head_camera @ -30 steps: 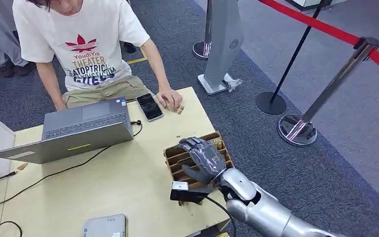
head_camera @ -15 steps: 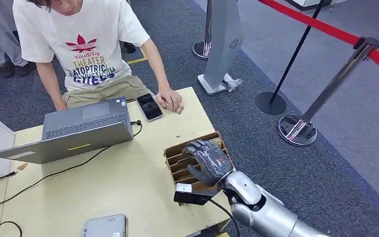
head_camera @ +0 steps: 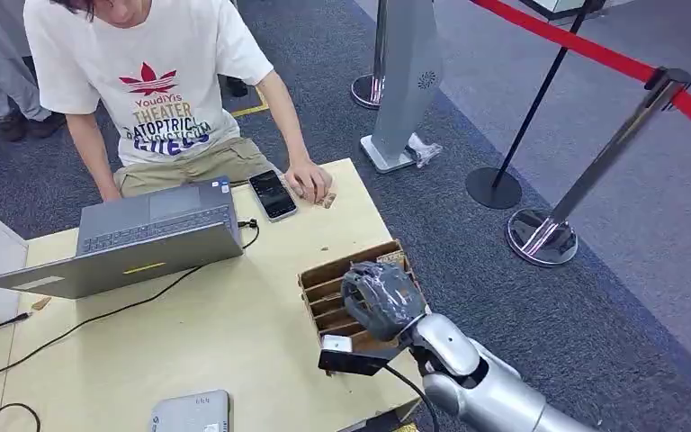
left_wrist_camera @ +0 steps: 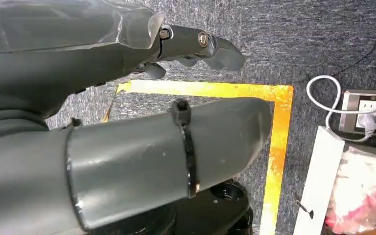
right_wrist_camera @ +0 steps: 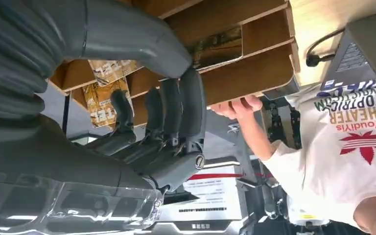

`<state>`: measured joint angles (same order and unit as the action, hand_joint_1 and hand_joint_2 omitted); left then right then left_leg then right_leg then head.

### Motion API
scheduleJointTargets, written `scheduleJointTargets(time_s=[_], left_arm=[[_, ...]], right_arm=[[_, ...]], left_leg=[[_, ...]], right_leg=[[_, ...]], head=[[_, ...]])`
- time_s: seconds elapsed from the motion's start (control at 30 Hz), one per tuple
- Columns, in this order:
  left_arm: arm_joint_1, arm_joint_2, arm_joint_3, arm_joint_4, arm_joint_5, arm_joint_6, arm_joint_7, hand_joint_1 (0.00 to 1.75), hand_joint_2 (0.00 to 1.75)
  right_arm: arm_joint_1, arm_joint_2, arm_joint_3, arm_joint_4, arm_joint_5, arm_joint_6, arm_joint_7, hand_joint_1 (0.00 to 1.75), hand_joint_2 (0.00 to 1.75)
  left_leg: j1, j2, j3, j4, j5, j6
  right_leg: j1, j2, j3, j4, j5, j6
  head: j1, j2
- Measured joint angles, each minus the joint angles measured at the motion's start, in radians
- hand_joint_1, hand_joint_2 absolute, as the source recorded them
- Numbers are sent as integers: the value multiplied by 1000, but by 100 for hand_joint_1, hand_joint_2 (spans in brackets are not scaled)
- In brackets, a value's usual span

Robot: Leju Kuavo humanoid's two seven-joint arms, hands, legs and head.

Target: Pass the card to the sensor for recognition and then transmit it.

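Pale wooden tabletop carries an open laptop, a phone, a slotted cardboard box and a grey device at the near edge.

A roped-off demo area in a public hall: grey carpet, stanchions with red rope, a kiosk stand, a laptop on a plain surface.
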<state>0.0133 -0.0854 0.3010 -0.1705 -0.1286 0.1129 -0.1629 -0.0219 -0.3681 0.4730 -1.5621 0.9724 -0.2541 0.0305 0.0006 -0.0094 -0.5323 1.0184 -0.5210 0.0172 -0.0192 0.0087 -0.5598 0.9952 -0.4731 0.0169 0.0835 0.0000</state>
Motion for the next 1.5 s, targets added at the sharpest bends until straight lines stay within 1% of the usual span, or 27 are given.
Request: scheduleJointTargets(time_s=[0.07, 0.13, 0.17, 0.2, 0.23, 0.3, 0.37, 0.4, 0.47, 0.57, 0.63, 0.7, 0.77, 0.8, 0.93, 1.03, 1.1, 1.13, 1.4, 1.5], left_arm=[[0, 1, 0, 0, 0, -2, 0, 0, 0], [0, 2, 0, 0, 0, -6, 0, 0, 0], [0, 3, 0, 0, 0, -7, 0, 0, 0], [0, 4, 0, 0, 0, -7, 0, 0, 0], [0, 5, 0, 0, 0, -7, -1, 0, 0], [0, 5, 0, 0, -1, -7, -1, 0, 0], [0, 6, 0, 0, -1, -8, -1, 0, 0], [0, 6, 0, 0, -1, -8, -1, 0, 0], [0, 6, 0, 0, -1, -8, -1, 0, 0], [0, 6, 0, 0, -1, -8, -1, 0, 0], [0, 7, 0, 0, -2, -10, -1, 0, 0], [0, 7, 0, 0, -6, -12, -1, 0, 0], [0, 7, 0, 0, -9, -16, -1, 0, 0], [0, 8, 0, 0, -10, -17, -1, 0, 0], [0, 8, 0, 0, -11, -18, -1, 0, 0], [0, 8, 0, 0, -12, -18, -1, 0, 0], [0, 8, 0, 0, -12, -18, -1, 0, 0], [0, 8, 0, 0, -12, -18, -1, 0, 0], [0, 8, 0, 0, -11, -16, -1, 0, 0], [0, 8, 0, 0, -11, -16, -1, 0, 0]], right_arm=[[6, 0, -4, -5, 1, 0, 1, 122, 175], [11, 0, -6, -8, 3, 0, 2, 115, 175], [13, 0, -6, -9, 6, 0, 3, 101, 175], [14, 0, -6, -10, 11, 0, 5, 79, 175], [16, 0, -7, -11, 14, 0, 5, 79, 175], [18, 0, -7, -15, 15, 1, 6, 56, 175], [18, 0, -7, -15, 15, 2, 8, 44, 175], [18, 0, -7, -15, 15, 2, 8, 47, 175], [18, 0, -7, -16, 15, 3, 8, 45, 175], [18, 0, -7, -18, 15, 3, 8, 52, 175], [17, 0, -7, -20, 15, 3, 8, 59, 175], [17, 0, -8, -23, 16, 2, 8, 72, 175], [17, 0, -8, -26, 16, 2, 7, 72, 175], [17, 0, -9, -29, 16, 2, 7, 77, 175], [18, -1, -14, -37, 12, 3, 2, 77, 175], [19, -5, -19, -40, 11, 4, 0, 65, 175], [19, -6, -24, -41, 4, 6, -1, 68, 175], [19, -6, -26, -40, -5, 9, -1, 66, 175], [19, -16, -37, -26, -26, 13, -13, 70, 175], [20, -16, -39, -23, -26, 12, -13, 63, 175]], left_leg=[[0, 0, 0, 0, 0, 0], [0, 0, 0, 0, 0, 0], [0, 0, 0, 0, 0, 0], [0, 0, 0, 0, 0, 0], [0, 0, 0, 0, 0, 0], [0, 0, 0, 0, 0, 0], [0, 0, 0, 0, 0, 0], [0, 0, 0, 0, 0, 0], [0, 0, 0, 0, 0, 0], [0, 0, 0, 0, 0, 0], [0, 0, 0, 0, 0, 0], [0, 0, 0, 0, 0, 0], [0, 0, 0, 0, 0, 0], [0, 0, 0, 0, 0, 0], [0, 0, 0, 0, 0, 0], [0, 0, 0, 0, 0, 0], [0, 0, 0, 0, 0, 0], [0, 0, 0, 0, 0, 0], [0, 0, 0, 0, 0, 0], [0, 0, 0, 0, 0, 0]], right_leg=[[0, 0, 0, 0, 0, 0], [0, 0, 0, 0, 0, 0], [0, 0, 0, 0, 0, 0], [0, 0, 0, 0, 0, 0], [0, 0, 0, 0, 0, 0], [0, 0, 0, 0, 0, 0], [0, 0, 0, 0, 0, 0], [0, 0, 0, 0, 0, 0], [0, 0, 0, 0, 0, 0], [0, 0, 0, 0, 0, 0], [0, 0, 0, 0, 0, 0], [0, 0, 0, 0, 0, 0], [0, 0, 0, 0, 0, 0], [0, 0, 0, 0, 0, 0], [0, 0, 0, 0, 0, 0], [0, 0, 0, 0, 0, 0], [0, 0, 0, 0, 0, 0], [0, 0, 0, 0, 0, 0], [0, 0, 0, 0, 0, 0], [0, 0, 0, 0, 0, 0]], head=[[0, 0], [0, 0], [0, 0], [0, 0], [0, 0], [0, 0], [0, 0], [0, 0], [0, 0], [0, 0], [0, 0], [0, 0], [0, 0], [0, 0], [0, 0], [0, 0], [0, 0], [0, 0], [0, 0], [0, 0]])
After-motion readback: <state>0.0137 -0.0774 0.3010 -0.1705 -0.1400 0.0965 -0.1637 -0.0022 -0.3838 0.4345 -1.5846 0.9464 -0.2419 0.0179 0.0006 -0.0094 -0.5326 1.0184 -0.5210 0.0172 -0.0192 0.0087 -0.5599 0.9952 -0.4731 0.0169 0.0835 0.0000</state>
